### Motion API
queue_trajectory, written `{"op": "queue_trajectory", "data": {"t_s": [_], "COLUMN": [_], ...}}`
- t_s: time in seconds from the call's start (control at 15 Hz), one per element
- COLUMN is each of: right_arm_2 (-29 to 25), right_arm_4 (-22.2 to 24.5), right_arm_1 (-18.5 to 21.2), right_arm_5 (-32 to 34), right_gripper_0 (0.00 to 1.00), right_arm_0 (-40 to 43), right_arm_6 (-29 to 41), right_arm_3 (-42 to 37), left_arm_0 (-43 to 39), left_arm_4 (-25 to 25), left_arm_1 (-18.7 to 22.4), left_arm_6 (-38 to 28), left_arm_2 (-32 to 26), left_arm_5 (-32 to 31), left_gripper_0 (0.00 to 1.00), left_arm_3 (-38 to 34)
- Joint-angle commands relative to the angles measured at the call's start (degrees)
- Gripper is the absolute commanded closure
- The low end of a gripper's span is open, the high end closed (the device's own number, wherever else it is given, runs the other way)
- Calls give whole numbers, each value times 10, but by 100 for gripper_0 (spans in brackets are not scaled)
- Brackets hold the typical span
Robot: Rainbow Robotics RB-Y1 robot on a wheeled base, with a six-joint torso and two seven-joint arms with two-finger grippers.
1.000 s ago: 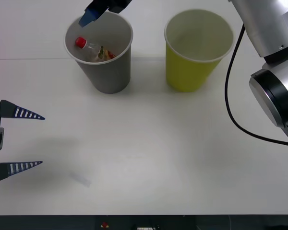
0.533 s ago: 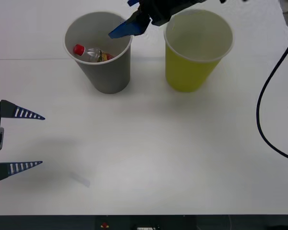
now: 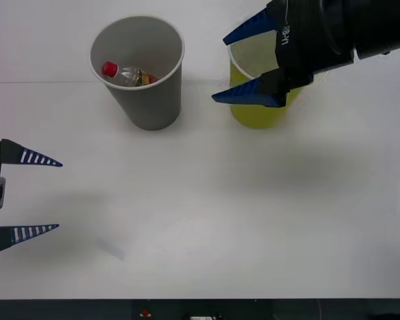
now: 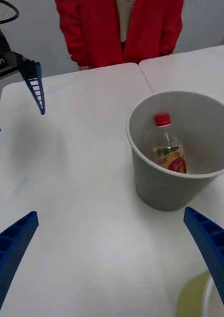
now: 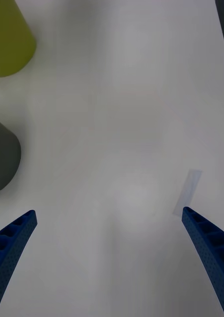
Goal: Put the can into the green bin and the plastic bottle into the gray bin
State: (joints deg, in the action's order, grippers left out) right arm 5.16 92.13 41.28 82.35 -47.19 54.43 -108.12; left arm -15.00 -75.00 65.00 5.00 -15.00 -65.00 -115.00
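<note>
My right gripper (image 3: 243, 67) hangs wide and empty at the upper right of the front frame, over the near-left rim of the green bin (image 3: 257, 113), fingers pointing left toward the gray bin (image 3: 147, 107). That gray bin sits upper centre-left, just left of my fingertips. In it lies the bottle (image 3: 130, 75), leaning on the wall, red cap toward frame left, long axis running left to right. From my right wrist the bottle (image 4: 167, 148) stands cap up in the gray bin (image 4: 161, 188). The green one's inside is mostly hidden behind my arm; I see no can there or on the table (image 3: 220, 220). My left gripper (image 3: 53, 195) waits wide at lower left, well apart.
</note>
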Motion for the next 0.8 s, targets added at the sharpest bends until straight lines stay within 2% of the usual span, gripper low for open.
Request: {"op": "queue_trajectory", "data": {"t_s": [0.07, 0.33, 0.6, 0.8], "right_arm_2": [-19, -35, -63, -101], "right_arm_4": [-69, -129, -151, -157], "right_arm_1": [54, 125, 180, 203], "right_arm_5": [0, 0, 0, 0], "right_gripper_0": [0, 0, 0, 0], "right_arm_0": [51, 116, 185, 246], "right_arm_6": [-74, -136, -146, -158], "right_arm_3": [-17, -45, -88, -111], "left_arm_0": [0, 0, 0, 0], "left_arm_4": [0, 0, 0, 0], "left_arm_1": [0, 0, 0, 0], "left_arm_6": [0, 0, 0, 0], "left_arm_2": [0, 0, 0, 0], "left_arm_5": [0, 0, 0, 0], "left_gripper_0": [0, 0, 0, 0], "left_arm_3": [0, 0, 0, 0]}}
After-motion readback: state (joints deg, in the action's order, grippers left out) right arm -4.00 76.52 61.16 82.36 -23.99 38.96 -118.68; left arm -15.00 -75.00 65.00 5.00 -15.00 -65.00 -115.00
